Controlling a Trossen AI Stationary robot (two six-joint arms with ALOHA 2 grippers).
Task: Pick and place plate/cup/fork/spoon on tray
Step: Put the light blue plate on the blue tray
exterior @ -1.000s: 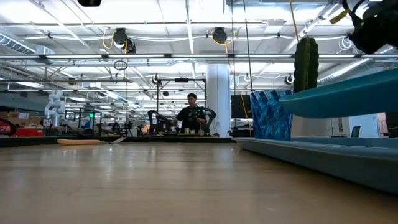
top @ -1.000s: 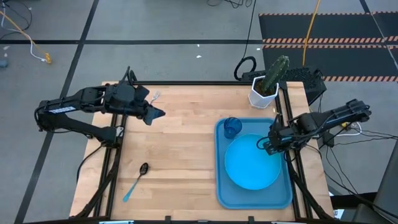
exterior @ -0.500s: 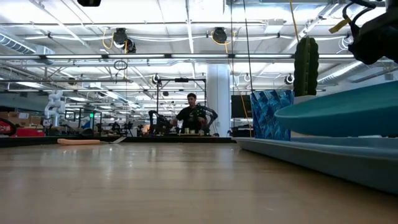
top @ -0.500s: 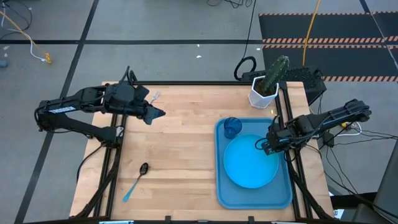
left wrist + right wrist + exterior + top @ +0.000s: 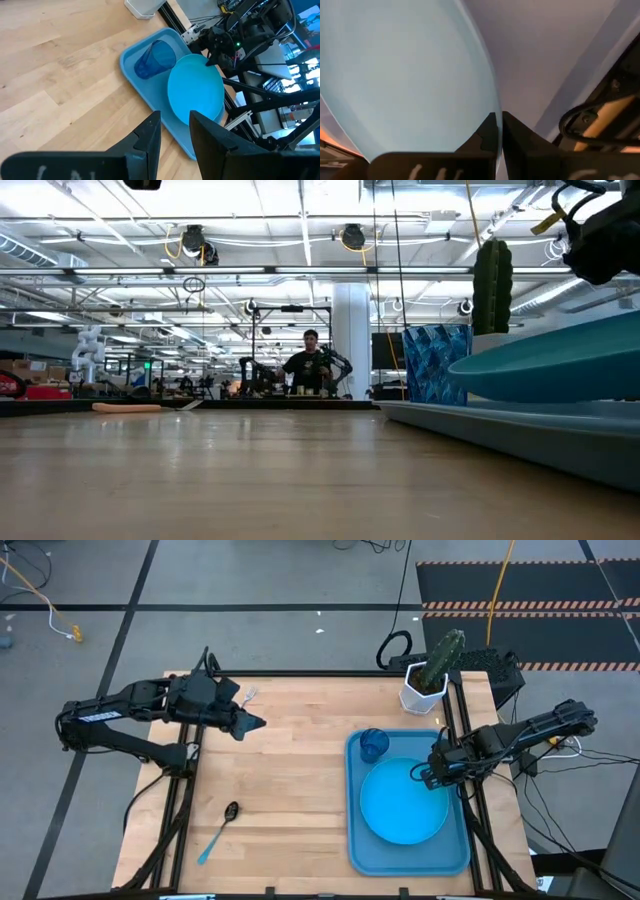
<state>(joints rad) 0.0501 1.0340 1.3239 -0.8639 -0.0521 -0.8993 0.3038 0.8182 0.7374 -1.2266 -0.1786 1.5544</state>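
Observation:
The sky-blue plate point(image 5: 403, 802) hangs tilted over the blue tray point(image 5: 357, 840), with my right gripper point(image 5: 428, 774) shut on it. In the tray's far left corner the dark-blue cup point(image 5: 372, 744) stands upright. The spoon point(image 5: 220, 828) lies flat on the wood near the table's front left. The fork's pale tines point(image 5: 250, 694) show beside my left arm, and its orange handle point(image 5: 125, 407) lies on the table. My left gripper point(image 5: 255, 723) hovers above the far left of the table, open, with nothing between its fingers point(image 5: 150, 135). My right gripper pinches the plate's rim point(image 5: 490, 107) between its two fingers, at the plate's far right side point(image 5: 420, 776). The fingers come steeply from above. The plate is tilted, its held side up point(image 5: 600, 340). The tray's rim hides whether its low side rests on the tray.
A white pot with a cactus point(image 5: 425, 690) stands just beyond the tray's far right corner. Bare wood lies between the spoon and the tray. Dark frame rails run along both sides of the table. A person sits far off in the room behind.
My right gripper has sunk a little toward the tray with the plate. The plate stays tilted and now hangs lower over the tray.

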